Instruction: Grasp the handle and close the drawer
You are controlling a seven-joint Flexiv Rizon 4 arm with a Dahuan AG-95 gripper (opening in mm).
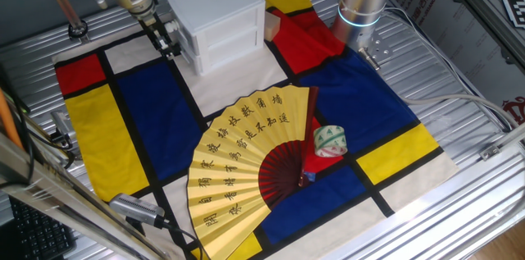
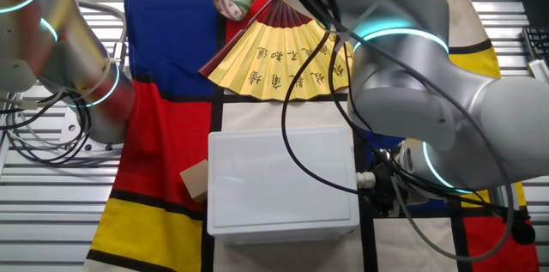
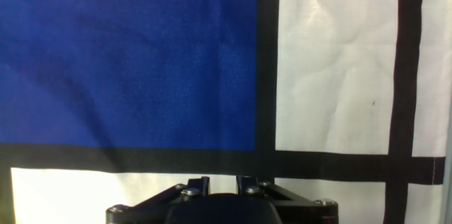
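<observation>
The small white two-drawer cabinet (image 1: 215,10) stands at the back of the cloth, its front facing my gripper. Its two drawer fronts (image 1: 230,45) look flush with the body; I cannot tell which is the task drawer. I cannot make out the handle in any view. My gripper (image 1: 170,44) hangs low beside the cabinet's left side, right at the front. In the other fixed view it (image 2: 383,188) is to the right of the cabinet top (image 2: 283,178). The hand view shows only cloth below, with a narrow gap between the fingers (image 3: 204,181) and nothing held.
A yellow folding fan (image 1: 246,161) lies open mid-cloth with a roll of tape (image 1: 330,141) by it. A small cardboard box (image 2: 195,179) sits against the cabinet's far side. A second arm's base (image 1: 361,6) stands at the back right. Metal table slats (image 1: 459,55) surround the cloth.
</observation>
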